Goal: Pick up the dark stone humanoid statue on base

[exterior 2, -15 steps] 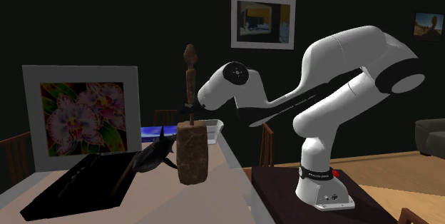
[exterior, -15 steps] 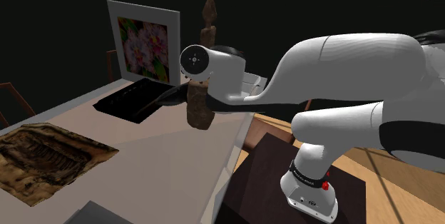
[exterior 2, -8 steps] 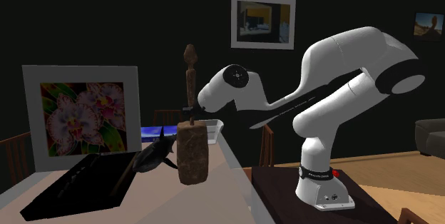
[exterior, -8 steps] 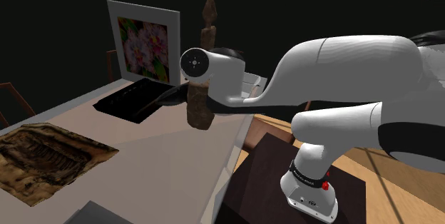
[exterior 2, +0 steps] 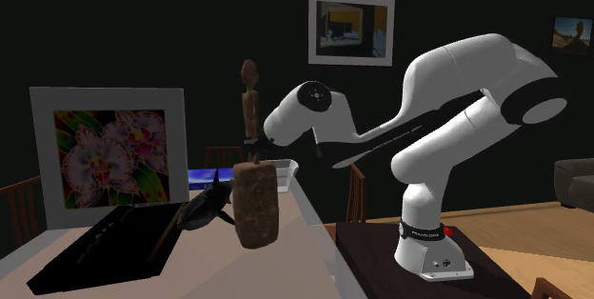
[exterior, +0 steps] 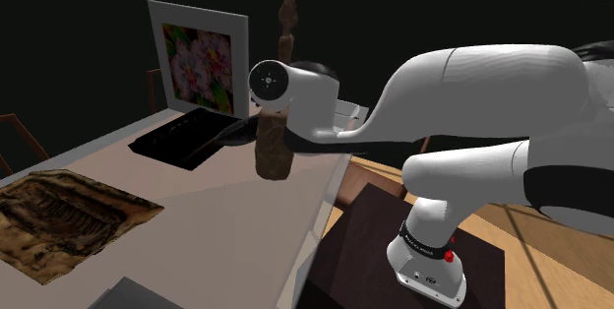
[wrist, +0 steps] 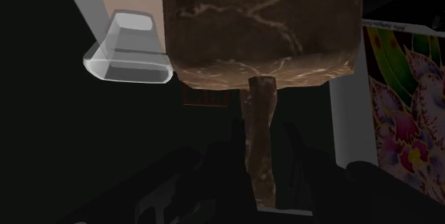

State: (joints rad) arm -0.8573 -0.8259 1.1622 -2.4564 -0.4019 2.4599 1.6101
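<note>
The statue [exterior: 273, 150] is a thin brown stone figure on a veined brown block base [exterior 2: 255, 204], standing near the table's edge closest to the arm. Its head [exterior 2: 249, 69] rises above the white wrist. My black gripper [wrist: 260, 155] is shut on the figure's thin lower shaft [wrist: 259, 108] just above the block, one finger on each side. In the shoulder view the gripper [exterior: 268, 112] is mostly hidden behind the wrist joint. From the second exterior view the gripper [exterior 2: 255, 145] meets the shaft above the base. The statue leans slightly.
A framed orchid picture [exterior: 200, 59] stands at the back of the table. A black tray [exterior 2: 119, 240] and a dark shark-like figure [exterior 2: 207, 207] lie beside the statue. A clear container [wrist: 128, 48] sits behind it. A brown relief mat [exterior: 61, 214] lies near the front.
The statue has tipped a little: its head and base shifted slightly toward the left in both exterior views. The arm barely moved.
</note>
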